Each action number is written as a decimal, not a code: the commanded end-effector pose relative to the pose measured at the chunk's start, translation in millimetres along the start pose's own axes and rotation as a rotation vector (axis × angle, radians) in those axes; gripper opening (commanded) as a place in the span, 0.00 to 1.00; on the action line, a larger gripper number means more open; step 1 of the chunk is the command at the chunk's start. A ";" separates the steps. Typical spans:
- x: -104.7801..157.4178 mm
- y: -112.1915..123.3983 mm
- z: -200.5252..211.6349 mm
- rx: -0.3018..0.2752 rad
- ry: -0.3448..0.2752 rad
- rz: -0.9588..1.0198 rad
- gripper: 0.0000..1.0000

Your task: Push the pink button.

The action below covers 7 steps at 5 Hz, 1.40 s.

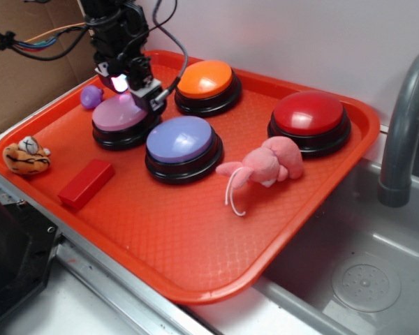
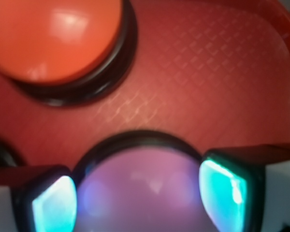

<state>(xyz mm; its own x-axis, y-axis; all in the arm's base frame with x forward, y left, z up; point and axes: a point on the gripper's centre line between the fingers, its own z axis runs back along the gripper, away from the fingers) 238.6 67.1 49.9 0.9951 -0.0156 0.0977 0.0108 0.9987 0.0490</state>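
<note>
No readable writing, brand or label showed on anything in either view.

Orange-red tray (image 1: 195, 258) sat on the counter edge beside a sink (image 1: 363, 279); the sink and grey faucet (image 1: 405, 125) were cut off at the right frame edge. On the tray stood four same-size dome buttons with black bases: red button (image 1: 309, 114) back right, orange button (image 1: 205, 79) at the back, lavender-blue button (image 1: 179, 139) in the middle, and pink button (image 1: 120, 113) back left, just beside the lavender-blue one. The far side of the pink button's dome was hidden by the gripper (image 1: 131, 89).

The gripper hung over the back of the pink button, at or very near the dome; contact was hard to make out. In the wrist view the gripper (image 2: 140, 193) had its fingers (image 2: 222, 186) spread to either side of the pink button (image 2: 140, 188), lit cyan pads apart, nothing held. That view was blurred; the orange button (image 2: 53, 38) was cut off top left.

Pink plush toy (image 1: 262, 166) lay between the lavender-blue and red buttons, with a white cord trailing. Red block (image 1: 86, 183) lay front left. Tiger plush (image 1: 26, 155) sat at the left rim, inside the tray. A small purple object (image 1: 91, 96) behind the pink button was too small to identify.
</note>
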 end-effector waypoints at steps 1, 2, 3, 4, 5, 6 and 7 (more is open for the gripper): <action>-9.8 11.0 38.3 -0.022 -0.086 0.069 1.00; -5.9 9.0 49.4 0.006 -0.067 0.085 1.00; -5.9 9.2 57.8 -0.016 -0.071 0.097 1.00; -5.8 9.8 64.3 -0.009 -0.062 0.127 1.00; -5.3 9.6 70.5 -0.004 -0.070 0.132 1.00; -4.0 7.1 74.8 -0.002 -0.078 0.119 1.00; -4.0 5.6 77.2 -0.002 -0.086 0.112 1.00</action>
<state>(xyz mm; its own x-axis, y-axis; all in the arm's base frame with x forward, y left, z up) 215.1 66.3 106.1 0.9883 0.1014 0.1138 -0.1039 0.9944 0.0164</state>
